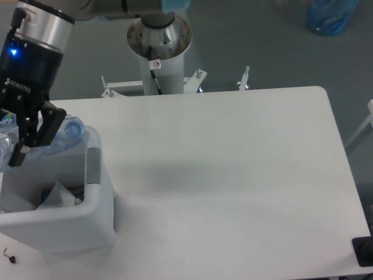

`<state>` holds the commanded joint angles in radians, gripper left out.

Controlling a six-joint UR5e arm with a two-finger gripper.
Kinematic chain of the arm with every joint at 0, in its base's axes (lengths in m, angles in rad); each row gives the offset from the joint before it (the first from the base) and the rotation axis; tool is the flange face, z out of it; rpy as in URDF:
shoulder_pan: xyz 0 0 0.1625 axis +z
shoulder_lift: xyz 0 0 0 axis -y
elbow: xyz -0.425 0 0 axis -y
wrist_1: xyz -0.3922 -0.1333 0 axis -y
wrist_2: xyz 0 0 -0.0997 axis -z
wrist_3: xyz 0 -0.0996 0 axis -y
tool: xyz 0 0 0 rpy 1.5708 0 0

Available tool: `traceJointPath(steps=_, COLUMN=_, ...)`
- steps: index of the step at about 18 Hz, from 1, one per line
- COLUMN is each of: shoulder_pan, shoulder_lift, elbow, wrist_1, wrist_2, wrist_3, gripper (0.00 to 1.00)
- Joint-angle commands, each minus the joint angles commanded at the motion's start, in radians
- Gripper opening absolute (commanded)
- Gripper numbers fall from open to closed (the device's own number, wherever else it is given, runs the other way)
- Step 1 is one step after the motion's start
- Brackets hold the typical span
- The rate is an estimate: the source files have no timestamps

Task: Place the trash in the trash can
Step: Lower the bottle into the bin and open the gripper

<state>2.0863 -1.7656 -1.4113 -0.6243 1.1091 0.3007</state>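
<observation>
clear bottle (63, 133) above white bin (64, 224)

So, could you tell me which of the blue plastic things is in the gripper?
The flattened clear bottle over the white trash can, clamped by the gripper; the blue bag lies on the floor.
</observation>
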Motion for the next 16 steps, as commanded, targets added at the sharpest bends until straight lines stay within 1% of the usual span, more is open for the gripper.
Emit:
traceJointPath(steps=4, shoulder_pan=-0.005, shoulder_lift=-0.009, elbow=0.003, wrist_1=-0.002, wrist_2=0.000, wrist_3=-0.008, gripper=0.60)
traceJointPath(steps=8, shoulder_pan=-0.012, shoulder_lift=-0.038, elbow=0.008, wrist_1=0.000, wrist_2=0.000, wrist_3=-0.009, gripper=0.60)
traceJointPath(steps=11, shoulder_pan=-0.012, shoulder_lift=-0.045, elbow=-0.001, wrist_1=0.000, wrist_2=0.002, wrist_3=-0.009, gripper=0.60)
traceJointPath(steps=16, shoulder_pan=-0.022, shoulder_lift=-0.077, elbow=-0.008, wrist_1=-0.002, wrist_2=0.005, wrist_3=-0.009, gripper=0.60)
